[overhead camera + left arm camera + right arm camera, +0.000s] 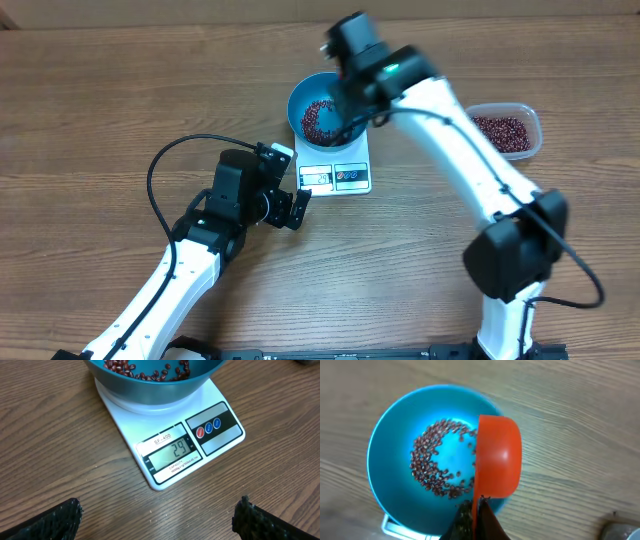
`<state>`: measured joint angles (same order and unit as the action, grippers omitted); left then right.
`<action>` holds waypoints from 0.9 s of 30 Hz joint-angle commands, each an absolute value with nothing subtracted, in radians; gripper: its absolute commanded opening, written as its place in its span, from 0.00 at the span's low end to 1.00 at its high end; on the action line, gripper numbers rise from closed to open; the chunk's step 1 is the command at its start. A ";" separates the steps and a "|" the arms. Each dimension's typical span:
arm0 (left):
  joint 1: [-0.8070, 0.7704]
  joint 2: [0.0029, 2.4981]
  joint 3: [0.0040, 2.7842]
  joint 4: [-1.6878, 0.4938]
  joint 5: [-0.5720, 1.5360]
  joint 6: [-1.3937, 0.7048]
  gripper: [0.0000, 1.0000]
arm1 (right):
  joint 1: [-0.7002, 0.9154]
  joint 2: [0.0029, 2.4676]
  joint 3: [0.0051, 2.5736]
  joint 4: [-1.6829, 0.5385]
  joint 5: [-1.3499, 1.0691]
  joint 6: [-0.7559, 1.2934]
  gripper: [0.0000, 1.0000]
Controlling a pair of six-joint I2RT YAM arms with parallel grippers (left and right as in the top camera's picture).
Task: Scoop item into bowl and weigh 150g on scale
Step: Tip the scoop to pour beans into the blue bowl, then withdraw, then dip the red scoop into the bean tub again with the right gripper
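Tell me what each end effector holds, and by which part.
Right end effector: an orange scoop, gripped by its handle, over the blue bowl. Left end effector: open, holding nothing.

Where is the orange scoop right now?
In the right wrist view the orange scoop is held by the right gripper over the right side of the blue bowl, which sits on the white scale.

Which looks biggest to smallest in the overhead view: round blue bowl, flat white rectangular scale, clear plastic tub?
1. Round blue bowl and flat white rectangular scale: similar width, the scale partly hidden under the bowl, so unranked.
2. Clear plastic tub: smallest.
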<state>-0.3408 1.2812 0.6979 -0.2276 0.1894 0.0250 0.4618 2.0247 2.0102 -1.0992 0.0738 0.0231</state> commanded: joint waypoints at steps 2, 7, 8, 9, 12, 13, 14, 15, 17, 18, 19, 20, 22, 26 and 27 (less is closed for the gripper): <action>-0.343 1.287 0.694 -0.224 0.183 0.015 0.99 | 0.254 1.838 2.045 -1.137 -0.191 0.025 0.04; -0.343 1.287 0.694 -0.224 0.183 0.015 1.00 | -0.004 1.795 2.044 -1.278 -0.211 0.012 0.04; -0.343 1.287 0.694 -0.224 0.183 0.015 1.00 | -0.067 1.796 2.032 -1.311 -0.212 0.000 0.04; -0.343 1.287 0.694 -0.224 0.183 0.015 1.00 | -0.106 1.796 2.018 -1.320 -0.211 -0.009 0.04; -0.343 1.287 0.694 -0.224 0.183 0.015 1.00 | -0.192 1.798 1.973 -1.336 -0.211 -0.034 0.04; -0.343 1.287 0.694 -0.224 0.183 0.015 1.00 | -0.220 1.798 1.946 -1.334 -0.211 -0.042 0.04; -0.343 1.288 0.694 -0.224 0.183 0.015 0.99 | -0.234 1.798 1.930 -1.333 -0.212 -0.054 0.04; -0.343 1.287 0.694 -0.224 0.183 0.015 1.00 | -0.257 1.798 1.882 -1.323 -0.211 -0.095 0.04; -0.343 1.287 0.694 -0.224 0.183 0.015 0.99 | -0.273 1.798 1.826 -1.304 -0.211 -0.139 0.04; -0.343 1.287 0.694 -0.224 0.183 0.015 1.00 | -0.278 1.799 1.788 -1.282 -0.201 -0.150 0.04; -0.343 1.287 0.694 -0.224 0.183 0.015 0.99 | -0.281 1.799 1.730 -1.236 -0.165 -0.155 0.04; -0.343 1.287 0.694 -0.224 0.183 0.015 1.00 | -0.281 1.799 1.703 -1.213 -0.149 -0.156 0.04; -0.343 1.287 0.694 -0.224 0.183 0.015 1.00 | -0.281 1.799 1.630 -1.146 -0.102 -0.156 0.04; -0.343 1.287 0.694 -0.224 0.183 0.015 1.00 | -0.281 1.800 1.507 -0.992 -0.079 -0.163 0.04; -0.343 1.288 0.694 -0.224 0.183 0.015 1.00 | -0.281 1.800 1.485 -0.962 -0.080 -0.167 0.04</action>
